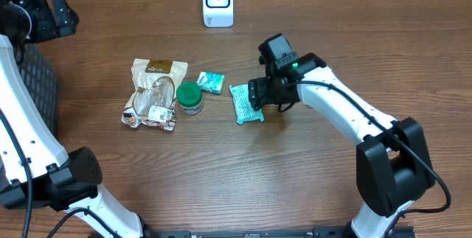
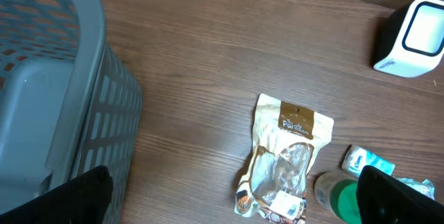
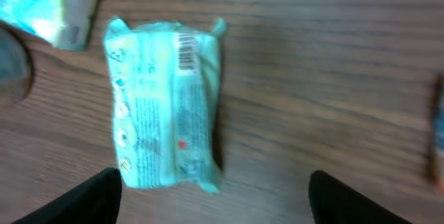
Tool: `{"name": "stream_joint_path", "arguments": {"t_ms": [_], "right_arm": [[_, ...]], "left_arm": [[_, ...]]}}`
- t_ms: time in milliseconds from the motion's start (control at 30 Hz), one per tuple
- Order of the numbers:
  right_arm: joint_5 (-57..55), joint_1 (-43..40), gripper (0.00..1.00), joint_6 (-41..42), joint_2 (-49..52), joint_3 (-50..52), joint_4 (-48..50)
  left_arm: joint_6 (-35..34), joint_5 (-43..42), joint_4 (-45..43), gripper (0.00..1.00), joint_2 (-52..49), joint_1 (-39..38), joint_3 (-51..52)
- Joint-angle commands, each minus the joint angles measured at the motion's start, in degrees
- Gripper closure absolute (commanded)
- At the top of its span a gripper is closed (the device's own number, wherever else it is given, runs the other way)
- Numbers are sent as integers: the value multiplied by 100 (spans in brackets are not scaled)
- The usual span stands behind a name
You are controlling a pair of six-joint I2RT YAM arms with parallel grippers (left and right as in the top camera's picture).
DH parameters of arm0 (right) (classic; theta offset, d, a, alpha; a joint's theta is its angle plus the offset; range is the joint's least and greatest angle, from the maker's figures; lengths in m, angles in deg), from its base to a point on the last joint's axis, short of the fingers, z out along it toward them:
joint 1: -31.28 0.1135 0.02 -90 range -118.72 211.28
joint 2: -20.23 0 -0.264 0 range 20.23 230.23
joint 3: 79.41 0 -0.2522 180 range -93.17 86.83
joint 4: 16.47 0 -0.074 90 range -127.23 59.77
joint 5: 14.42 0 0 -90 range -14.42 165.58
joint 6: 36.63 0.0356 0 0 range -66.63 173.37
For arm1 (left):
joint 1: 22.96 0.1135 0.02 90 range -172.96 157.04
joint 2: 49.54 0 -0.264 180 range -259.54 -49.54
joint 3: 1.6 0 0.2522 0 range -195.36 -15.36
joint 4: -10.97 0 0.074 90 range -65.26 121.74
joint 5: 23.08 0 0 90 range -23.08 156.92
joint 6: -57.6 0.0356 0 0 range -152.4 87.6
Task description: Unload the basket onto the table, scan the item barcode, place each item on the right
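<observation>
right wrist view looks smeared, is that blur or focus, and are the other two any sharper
right wrist: whole frame smeared sideways, likely motion blur; the teal packet and its barcode are soft. overhead: sharp, even light, scanner crisp. left wrist: sharp, pouch label fairly crisp.

The right pincer (image 1: 261, 99) hangs beside the teal packet (image 1: 244, 104).

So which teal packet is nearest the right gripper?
The larger packet, barcode up, beside the right gripper; the small packet lies farther off, by the jar.
</observation>
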Motion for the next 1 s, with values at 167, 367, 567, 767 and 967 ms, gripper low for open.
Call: {"name": "stream_joint_path", "arguments": {"t_ms": [167,367,567,767,967], "right_arm": [[1261,-236,30,-120,619,387,649],[1755,-293,56,-190,844,444,411],[1126,-297,87,-452,839,313,133],[887,-291,96,-2673,839,-299,-509],[785,-282,96,-5383,839,-365,-962]], "left_arm": [[66,-4,-2,0,114,-76,-116],[66,-4,-2,0,114,-76,-116],[66,-4,-2,0,114,-76,-116],[66,-4,-2,0,114,-76,-116],[66,-4,-2,0,114,-76,-116]]}}
